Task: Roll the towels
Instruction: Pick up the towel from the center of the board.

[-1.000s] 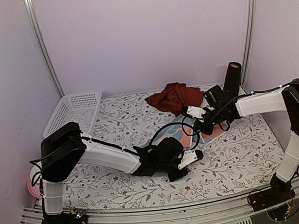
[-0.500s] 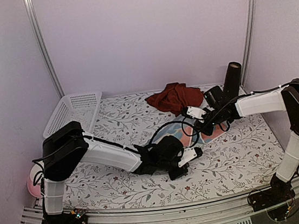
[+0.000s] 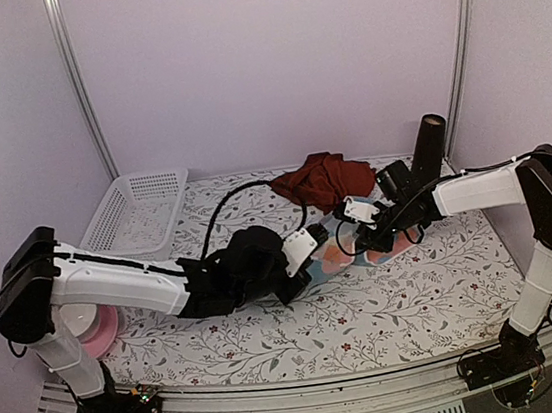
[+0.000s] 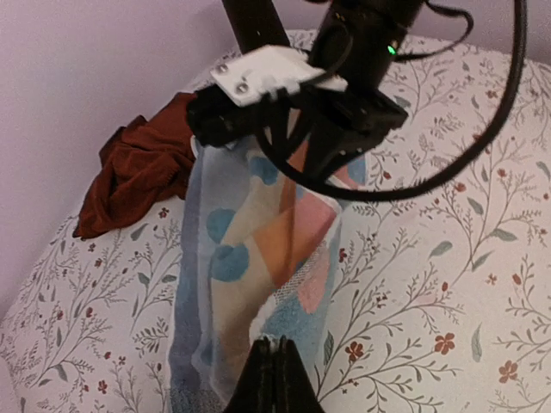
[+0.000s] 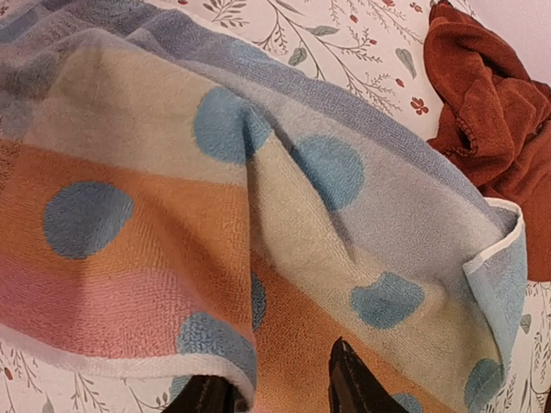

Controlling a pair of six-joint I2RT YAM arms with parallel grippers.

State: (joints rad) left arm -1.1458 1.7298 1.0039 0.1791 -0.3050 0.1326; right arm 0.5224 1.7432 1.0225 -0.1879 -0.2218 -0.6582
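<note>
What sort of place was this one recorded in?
Probably a lab test booth, not a home: plain lilac walls with metal uprights, and robot arms bolted to an aluminium rail by a floral-covered table.

I logged the pastel towel (image 5: pixel 215 215) as banded grey-blue, beige, orange and pink, with blue dots over all. The second towel (image 3: pixel 323 179) was plain dark red. The table cover (image 3: pixel 436 277) was white, printed with grey vines and small red flowers.

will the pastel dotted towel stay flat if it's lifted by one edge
Probably not: the pastel terry-cloth towel with blue dots lies in soft folds, so it likely droops. Its looped pile looks grippy, unlikely to slip.
</note>
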